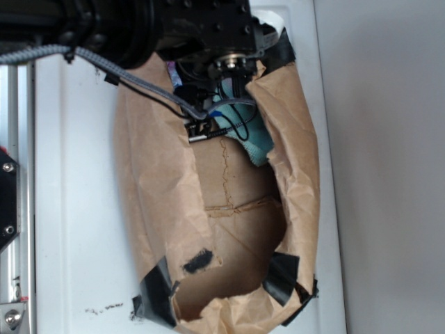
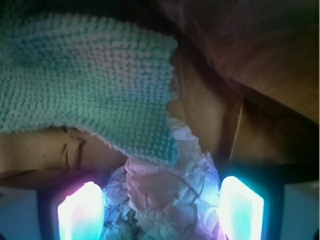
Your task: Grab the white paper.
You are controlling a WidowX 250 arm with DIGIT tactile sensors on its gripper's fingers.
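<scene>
In the wrist view our hand [image 2: 160,207] is spread wide with nothing gripped, and the crumpled off-white wad of tissue paper [image 2: 167,192] sits right between its two glowing fingers [image 2: 81,212], inside the big brown paper bag [image 1: 156,188]. The teal terry cloth [image 2: 85,75] overlaps its far edge. Contact we can't confirm; the exterior view hides the wad entirely.
</scene>
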